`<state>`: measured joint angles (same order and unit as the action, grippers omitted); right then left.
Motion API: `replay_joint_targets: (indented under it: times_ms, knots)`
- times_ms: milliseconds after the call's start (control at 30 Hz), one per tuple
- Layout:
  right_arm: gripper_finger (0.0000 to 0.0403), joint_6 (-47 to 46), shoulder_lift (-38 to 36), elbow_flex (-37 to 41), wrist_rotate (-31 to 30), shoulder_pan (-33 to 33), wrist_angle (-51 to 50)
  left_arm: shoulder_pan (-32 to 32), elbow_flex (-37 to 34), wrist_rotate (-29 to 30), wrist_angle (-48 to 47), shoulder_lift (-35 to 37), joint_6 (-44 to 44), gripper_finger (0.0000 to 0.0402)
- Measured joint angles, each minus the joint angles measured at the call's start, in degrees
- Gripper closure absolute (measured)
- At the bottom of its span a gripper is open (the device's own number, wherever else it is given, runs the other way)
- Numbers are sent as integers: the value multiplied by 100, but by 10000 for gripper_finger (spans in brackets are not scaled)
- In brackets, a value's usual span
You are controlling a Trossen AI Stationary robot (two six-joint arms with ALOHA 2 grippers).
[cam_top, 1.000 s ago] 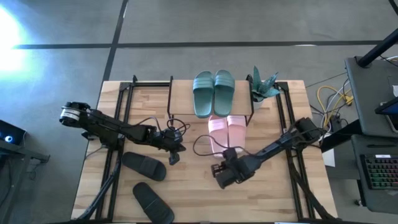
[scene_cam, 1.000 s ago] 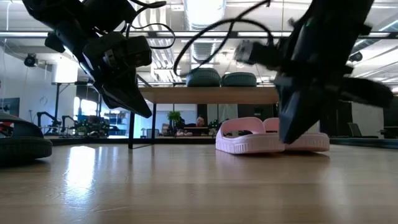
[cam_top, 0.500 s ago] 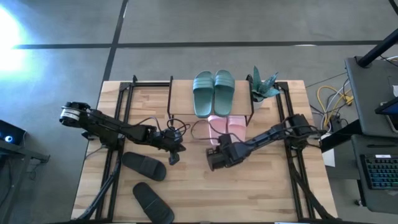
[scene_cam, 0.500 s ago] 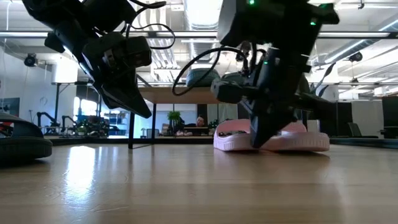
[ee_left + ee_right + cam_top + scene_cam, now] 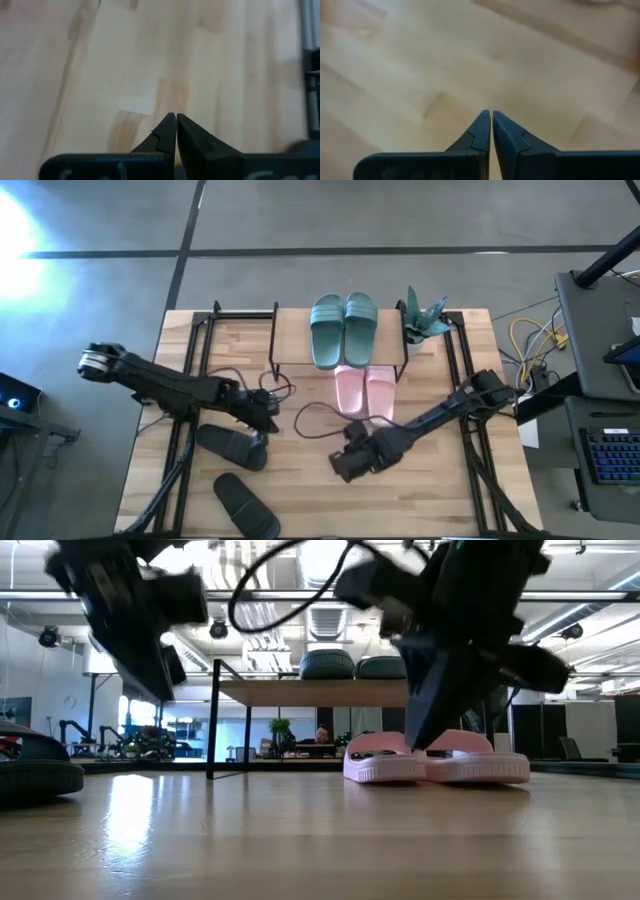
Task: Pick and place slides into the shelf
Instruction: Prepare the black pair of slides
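Two teal-green slides [image 5: 342,328] lie side by side on the shelf's board [image 5: 290,345], also seen in the low view [image 5: 355,666]. The pale pink pair [image 5: 365,390] rests on the table, toes under the shelf [image 5: 300,692]. Two black slides [image 5: 230,447] [image 5: 245,505] lie sole-down at the near left. My left gripper [image 5: 262,425] [image 5: 176,116] is shut, over bare wood beside the upper black slide. My right gripper [image 5: 340,465] [image 5: 491,114] is shut, above bare wood nearer than the pink pair.
A small green plant [image 5: 425,315] stands at the shelf's right end. Black frame rails [image 5: 190,380] [image 5: 465,380] run along both table sides. A cable loop [image 5: 315,420] hangs off the right arm. Bare wood lies at the near middle [image 5: 300,500].
My right gripper swung toward the pink slides and the far edge, then drew back toward the near edge, staying shut. My left gripper moved toward the table's left, closer to the upper black slide, and stayed shut.
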<state>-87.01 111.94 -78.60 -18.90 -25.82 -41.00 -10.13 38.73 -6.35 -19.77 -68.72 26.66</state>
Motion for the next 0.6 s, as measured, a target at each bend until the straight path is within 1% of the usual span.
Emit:
replay_joint_targets:
  times_ms: [167, 200, 300, 333, 400, 433, 500, 533, 600]
  knots:
    - [390, -669, 0, -66, -212, -409, -8, -189, 242, -15, -634, 1120, 21, 402]
    - [390, -798, 0, -64, -216, -483, -16, -205, 266, -23, -853, 1333, 91, 402]
    - [390, -1112, 0, -56, -245, -706, -16, -235, 305, -120, -1953, 1841, 419, 402]
    - [390, -1225, 0, -55, -294, -774, -14, -258, 307, -234, -2328, 1983, 523, 402]
    - [390, -1421, 0, -53, -473, -905, -15, -342, 303, -673, -2965, 2249, 887, 402]
    - [390, -1520, 0, -53, -561, -963, -13, -394, 288, -906, -3170, 2362, 1076, 402]
    - [390, -1689, 0, -53, -750, -1064, -17, -541, 224, -1089, -3472, 2531, 1424, 402]
    - [390, -1743, 0, -53, -830, -1107, -11, -628, 197, -1048, -3557, 2589, 1573, 401]
    - [390, -1838, 0, -53, -943, -1170, -14, -821, 182, -711, -3773, 2651, 1847, 398]
